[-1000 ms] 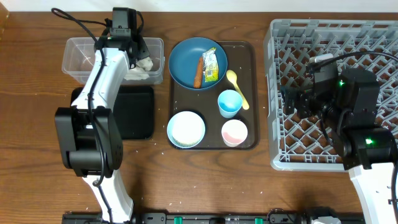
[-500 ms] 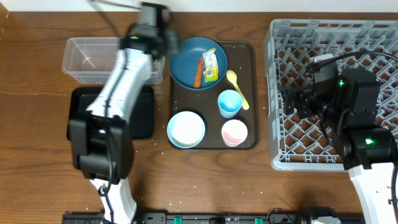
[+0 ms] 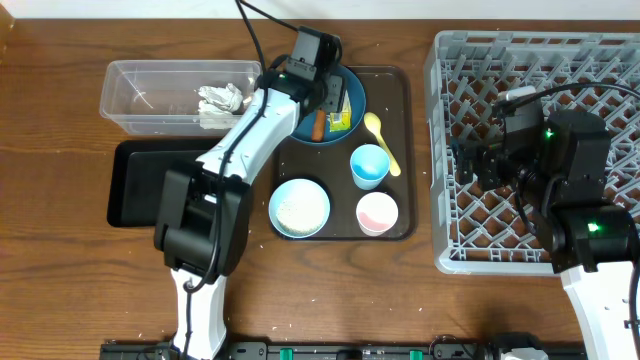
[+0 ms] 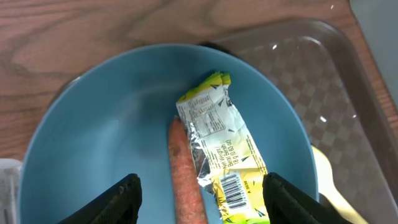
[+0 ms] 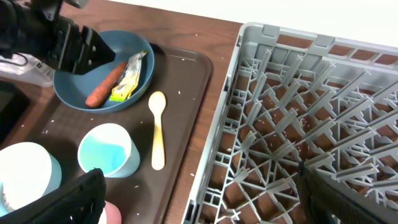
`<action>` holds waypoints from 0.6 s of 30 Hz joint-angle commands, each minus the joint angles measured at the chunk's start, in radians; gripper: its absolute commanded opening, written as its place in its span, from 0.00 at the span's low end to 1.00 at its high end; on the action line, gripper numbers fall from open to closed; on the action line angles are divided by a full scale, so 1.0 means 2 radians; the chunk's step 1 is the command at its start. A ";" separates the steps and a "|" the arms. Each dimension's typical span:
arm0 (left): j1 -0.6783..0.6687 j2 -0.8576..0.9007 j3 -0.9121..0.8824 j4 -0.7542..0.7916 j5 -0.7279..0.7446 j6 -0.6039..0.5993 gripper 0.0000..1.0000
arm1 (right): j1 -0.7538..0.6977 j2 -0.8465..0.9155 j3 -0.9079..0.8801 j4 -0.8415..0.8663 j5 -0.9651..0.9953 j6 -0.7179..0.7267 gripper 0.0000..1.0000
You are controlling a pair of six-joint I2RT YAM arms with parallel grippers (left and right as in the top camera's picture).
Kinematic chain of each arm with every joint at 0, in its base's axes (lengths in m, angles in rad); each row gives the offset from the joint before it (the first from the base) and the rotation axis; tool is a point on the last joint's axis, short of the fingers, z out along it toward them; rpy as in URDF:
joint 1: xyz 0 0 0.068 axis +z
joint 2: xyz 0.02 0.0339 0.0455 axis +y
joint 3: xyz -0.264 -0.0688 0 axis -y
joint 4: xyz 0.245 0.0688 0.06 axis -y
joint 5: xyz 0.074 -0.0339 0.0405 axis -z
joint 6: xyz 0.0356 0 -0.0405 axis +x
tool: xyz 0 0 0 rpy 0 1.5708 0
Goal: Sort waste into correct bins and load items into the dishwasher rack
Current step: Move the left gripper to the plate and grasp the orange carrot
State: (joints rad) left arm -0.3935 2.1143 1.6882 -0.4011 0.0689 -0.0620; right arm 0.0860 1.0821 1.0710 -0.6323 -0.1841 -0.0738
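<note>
My left gripper (image 3: 328, 95) (image 4: 202, 205) hangs open over the dark blue bowl (image 3: 355, 95) (image 4: 112, 124), holding nothing. Between its fingertips lie the orange carrot piece (image 4: 185, 177) and the green-yellow wrapper scrap (image 4: 221, 146). Crumpled white tissue (image 3: 222, 98) lies in the clear tub (image 3: 140, 90). The black tray (image 3: 150, 185) sits in front of the tub. My right gripper (image 3: 466, 165) (image 5: 211, 199) stands wide open and empty over the left edge of the grey dishwasher rack (image 3: 540, 60) (image 5: 298, 93). Yellow spoon (image 3: 382, 140) (image 5: 157, 130), light blue cup (image 3: 369, 165) (image 5: 106, 149), pink cup (image 3: 377, 212) and white bowl (image 3: 299, 208) stay on the brown tray.
The brown serving tray (image 3: 400, 90) lies between the bins and the rack. White grains sit in the white bowl and are scattered on the tray. My left arm stretches diagonally across the tub's right end.
My left arm swung right from the clear tub to the blue bowl, leaving the tissue in the tub, and its jaws widened. The right arm has not moved.
</note>
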 commanded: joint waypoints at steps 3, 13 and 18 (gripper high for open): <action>-0.013 0.032 0.007 0.010 0.024 0.033 0.65 | -0.003 -0.001 0.010 0.000 -0.004 -0.004 0.96; -0.019 0.068 0.007 0.043 0.023 0.008 0.65 | -0.003 -0.001 0.010 -0.002 -0.004 -0.001 0.96; -0.019 0.068 0.007 0.052 0.023 0.006 0.65 | -0.003 -0.001 0.010 -0.003 -0.004 -0.001 0.96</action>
State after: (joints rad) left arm -0.4339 2.2505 1.6882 -0.3038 0.1062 -0.0311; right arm 0.0860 1.0821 1.0710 -0.6353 -0.1844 -0.0738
